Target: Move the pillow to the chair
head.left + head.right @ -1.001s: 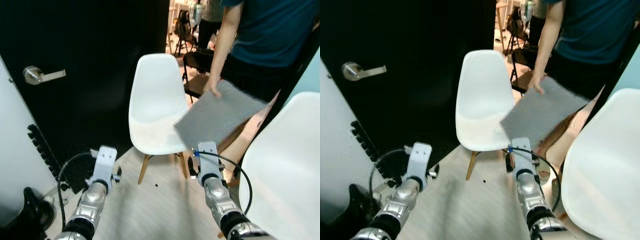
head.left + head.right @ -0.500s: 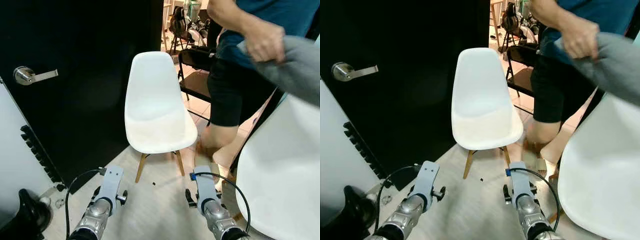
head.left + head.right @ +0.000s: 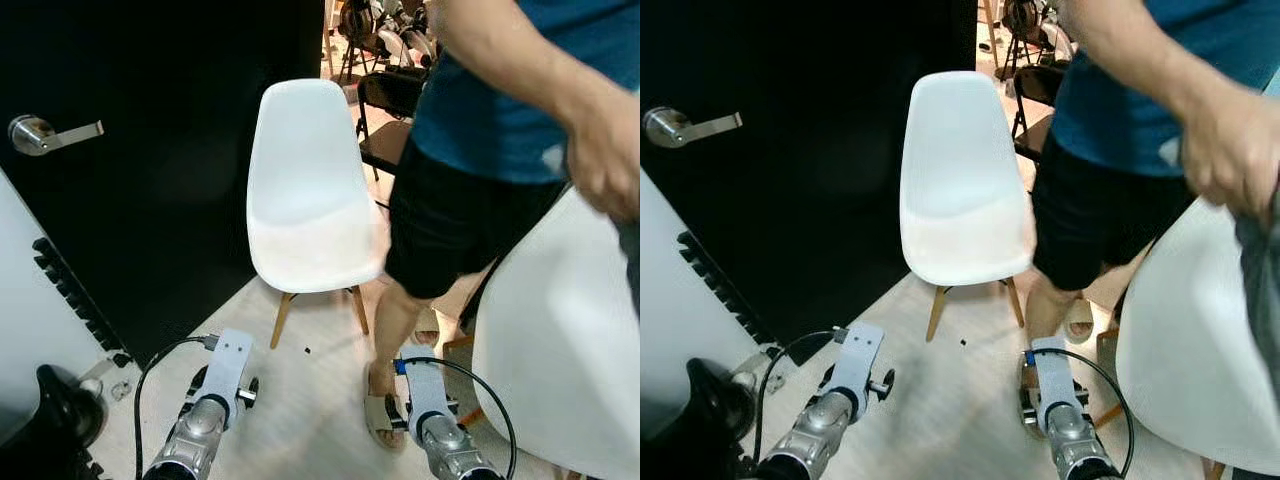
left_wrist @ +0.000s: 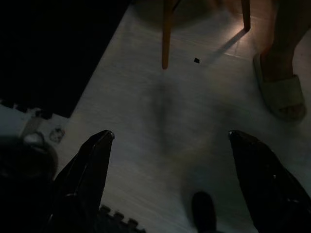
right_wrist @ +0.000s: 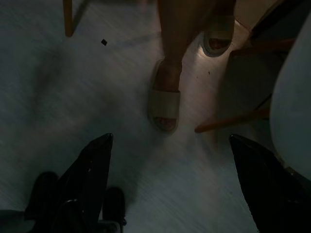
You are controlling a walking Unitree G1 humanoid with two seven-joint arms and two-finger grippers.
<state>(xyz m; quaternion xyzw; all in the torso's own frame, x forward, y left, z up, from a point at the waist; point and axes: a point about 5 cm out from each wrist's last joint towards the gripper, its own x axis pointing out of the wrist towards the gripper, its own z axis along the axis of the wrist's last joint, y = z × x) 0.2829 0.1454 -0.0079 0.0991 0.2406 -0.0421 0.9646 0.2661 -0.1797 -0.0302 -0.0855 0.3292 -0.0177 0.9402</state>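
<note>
A person in a blue shirt and black shorts point(image 3: 470, 215) stands between two white chairs. Their hand point(image 3: 1230, 150) holds the grey pillow point(image 3: 1262, 290), which hangs at the far right over the near white chair point(image 3: 560, 350). The other white chair point(image 3: 305, 190), on wooden legs, stands ahead by the black door with nothing on its seat. Both of my arms hang low, pointing at the floor. My left gripper point(image 4: 170, 135) is open over bare floor. My right gripper point(image 5: 171, 139) is open above the person's sandalled foot point(image 5: 165, 104).
A black door point(image 3: 170, 150) with a silver lever handle point(image 3: 40, 133) fills the left. A dark folding chair point(image 3: 385, 100) stands behind the white chair. A black object point(image 3: 50, 420) and a cable lie at the lower left. Light floor lies between the chairs.
The person has stepped closer, between the chairs, and swung the pillow from the middle to the far right over the near chair. Both of my arms have dropped lower.
</note>
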